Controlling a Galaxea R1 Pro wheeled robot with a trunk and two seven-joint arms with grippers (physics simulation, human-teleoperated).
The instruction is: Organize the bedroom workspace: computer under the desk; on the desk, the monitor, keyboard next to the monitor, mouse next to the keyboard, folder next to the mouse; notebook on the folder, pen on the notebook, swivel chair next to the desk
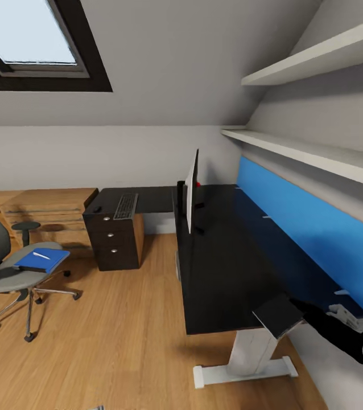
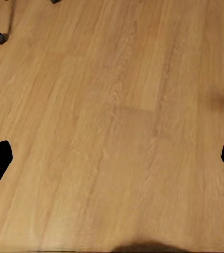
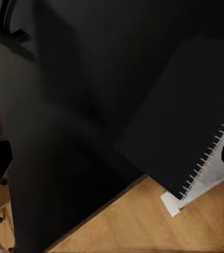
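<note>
right gripper [image 3: 112,158] jaws spread, holding nothing, above notebook [image 1: 277,315] lying on desk [image 1: 221,273] near corner. left gripper [image 2: 112,158] spread wide over bare floor [image 2: 112,105]. folder [image 1: 41,259] with pen [image 1: 41,255] on swivel chair [image 1: 16,279].

No text, label, brand, number or sign can be read anywhere in these pictures. The keyboard [image 1: 126,206] shows rows of keys, but they are too small for any letters to be made out. The notebook [image 3: 183,124] has a plain dark cover, and the folder [image 1: 41,259] a plain blue one. The monitor [image 1: 191,191] stands edge-on and shows only a small red dot, with no writing.
</note>
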